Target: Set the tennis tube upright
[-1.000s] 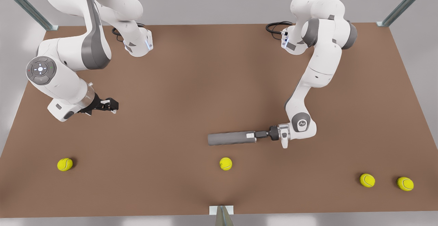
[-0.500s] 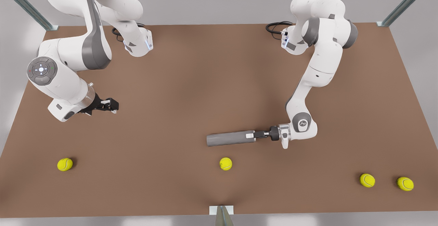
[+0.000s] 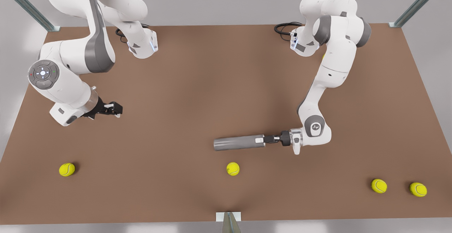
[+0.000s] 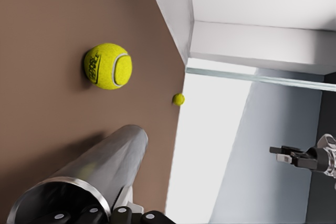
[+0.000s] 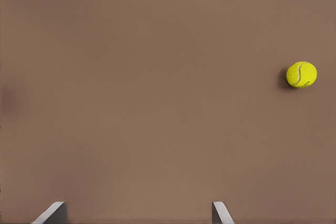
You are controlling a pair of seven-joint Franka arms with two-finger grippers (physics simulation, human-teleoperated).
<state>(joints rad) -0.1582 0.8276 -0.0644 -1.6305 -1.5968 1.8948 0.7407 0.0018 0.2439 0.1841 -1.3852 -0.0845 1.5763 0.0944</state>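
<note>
The tennis tube [image 3: 237, 143] is a dark-grey cylinder lying on its side on the brown table [image 3: 212, 84], right of the middle in the front view. My left gripper [image 3: 262, 140] is shut on the tube's end toward the front view's right. In the left wrist view the tube [image 4: 89, 174] stretches away from its lighter rim, with my fingers [image 4: 122, 214] at that rim. My right gripper [image 3: 116, 109] hovers open over the table on the front view's left, far from the tube. Its fingertips [image 5: 53, 212] stand wide apart with nothing between them.
Several yellow-green tennis balls lie along the near side of the table: one [image 3: 67, 169] on the front view's left, one [image 3: 233, 168] just in front of the tube, two [image 3: 379, 185] [image 3: 418, 189] on the right. The arm bases stand at the far edge.
My left arm's wrist has shifted a little toward the front view's right and the tube has tilted very slightly. The right arm has hardly moved.
</note>
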